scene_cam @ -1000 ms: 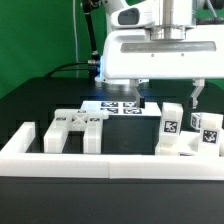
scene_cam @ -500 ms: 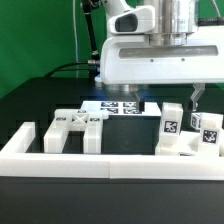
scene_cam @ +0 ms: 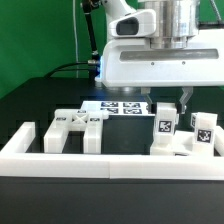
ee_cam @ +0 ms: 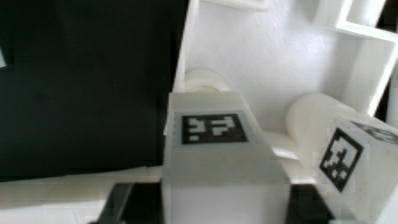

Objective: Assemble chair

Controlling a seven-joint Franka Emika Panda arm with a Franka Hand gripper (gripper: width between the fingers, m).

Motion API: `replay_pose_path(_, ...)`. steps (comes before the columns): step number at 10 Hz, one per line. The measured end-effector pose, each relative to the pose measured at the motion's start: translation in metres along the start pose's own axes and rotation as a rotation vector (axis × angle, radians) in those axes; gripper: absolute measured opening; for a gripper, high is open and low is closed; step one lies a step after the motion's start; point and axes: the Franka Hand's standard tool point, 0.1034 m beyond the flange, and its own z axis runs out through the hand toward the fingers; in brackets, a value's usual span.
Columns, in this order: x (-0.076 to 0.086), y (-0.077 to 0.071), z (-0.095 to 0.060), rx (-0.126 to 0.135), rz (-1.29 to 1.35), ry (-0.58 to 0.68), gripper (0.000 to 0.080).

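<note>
The chair is in loose white tagged parts. An upright white block (scene_cam: 164,128) with a tag stands at the exterior view's right, against another tagged part (scene_cam: 203,128). More white parts (scene_cam: 76,124) lie at the left. My gripper (scene_cam: 178,104) is low over the right cluster. In the wrist view the tagged block (ee_cam: 212,140) fills the gap between my two dark fingers (ee_cam: 135,204), which are closing on its sides; my gripper (ee_cam: 214,198) is not yet shut on it. A second tagged part (ee_cam: 349,150) lies beside it.
The marker board (scene_cam: 120,107) lies flat behind the parts. A long white border wall (scene_cam: 110,161) runs along the front with a raised end at the left (scene_cam: 25,138). The table is black; a green screen stands behind.
My gripper has come down. The tagged block and the part against it have shifted left.
</note>
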Motion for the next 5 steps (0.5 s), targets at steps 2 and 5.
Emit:
replay_pose_path(2,0.0000,0.0000,0.0000,0.000,0.026,0.000,0.0289)
replay_pose_path(5,-0.0003,-0.0013,0.0002,0.003,0.274,0.000,0.0289)
